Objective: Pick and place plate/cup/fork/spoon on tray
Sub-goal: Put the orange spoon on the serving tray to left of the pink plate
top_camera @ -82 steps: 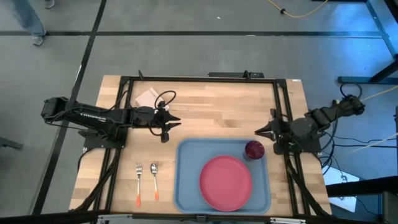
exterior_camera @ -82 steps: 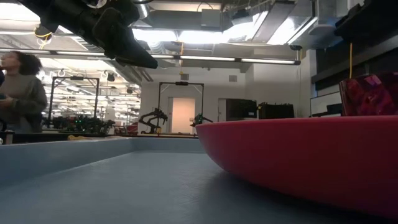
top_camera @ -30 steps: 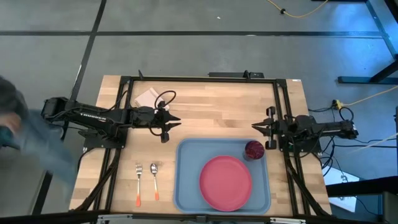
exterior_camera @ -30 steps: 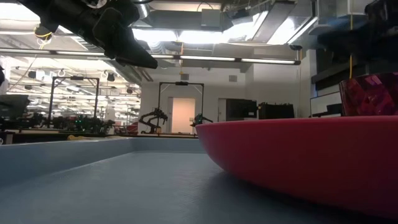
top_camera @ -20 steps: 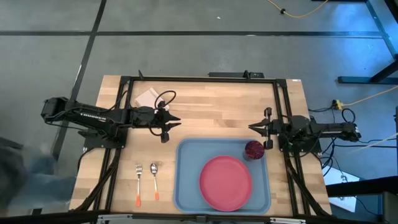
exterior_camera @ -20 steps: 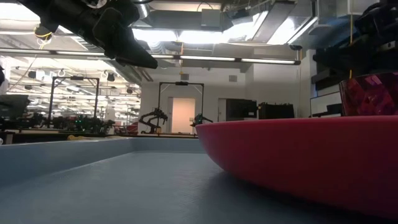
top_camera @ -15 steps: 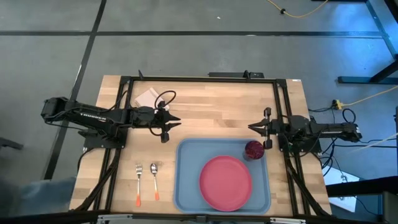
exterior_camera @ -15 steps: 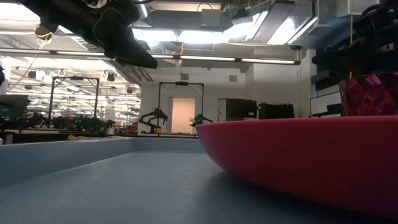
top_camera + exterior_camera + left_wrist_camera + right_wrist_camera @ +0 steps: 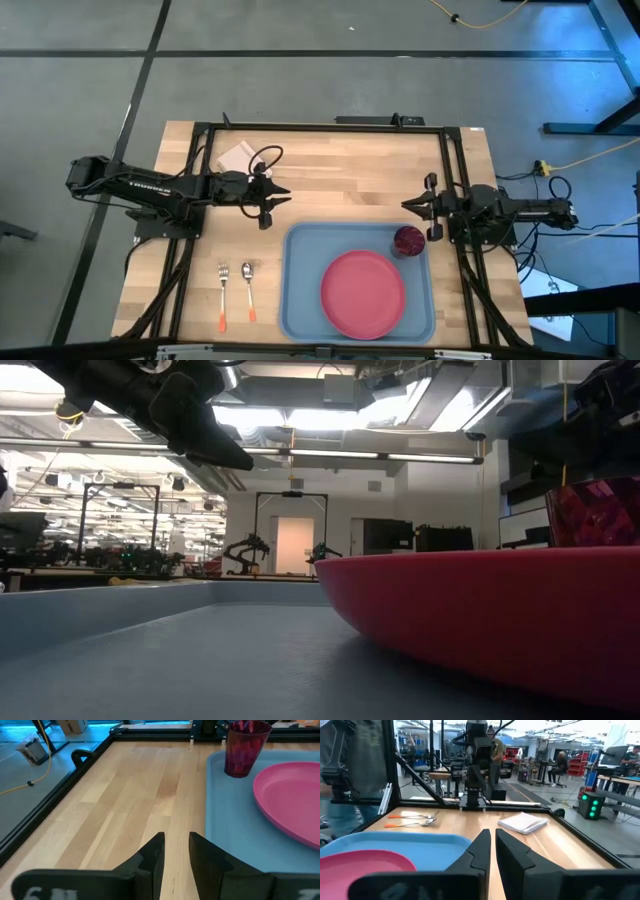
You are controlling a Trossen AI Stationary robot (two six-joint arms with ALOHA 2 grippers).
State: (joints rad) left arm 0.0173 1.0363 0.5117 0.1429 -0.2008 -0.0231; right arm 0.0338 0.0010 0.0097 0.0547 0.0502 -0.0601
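The light-blue tray (image 9: 300, 300) lies at the table's near side. On it rest the pinkish-red plate (image 9: 362, 293) and, at its far right corner, the dark red cup (image 9: 408, 240), upright. The fork (image 9: 223, 290) and spoon (image 9: 248, 288) lie side by side on the wood left of the tray. My left gripper (image 9: 282, 197) hovers beyond the tray's far left corner, its fingers (image 9: 159, 851) close together and empty. My right gripper (image 9: 406, 206) hovers just beyond the cup, shut and empty, as its wrist view (image 9: 492, 832) shows.
A white square pad (image 9: 238, 157) lies at the table's far left, also seen in the right wrist view (image 9: 522, 822). Bare wood shows across the table's far half, between the two grippers. A person (image 9: 350, 770) stands beyond the table's left side.
My right arm's dark shape above the cup has come down a little in the low view. A person's blurred shape has passed out of the high view at the left. The plate, cup, fork and spoon have stayed where they were.
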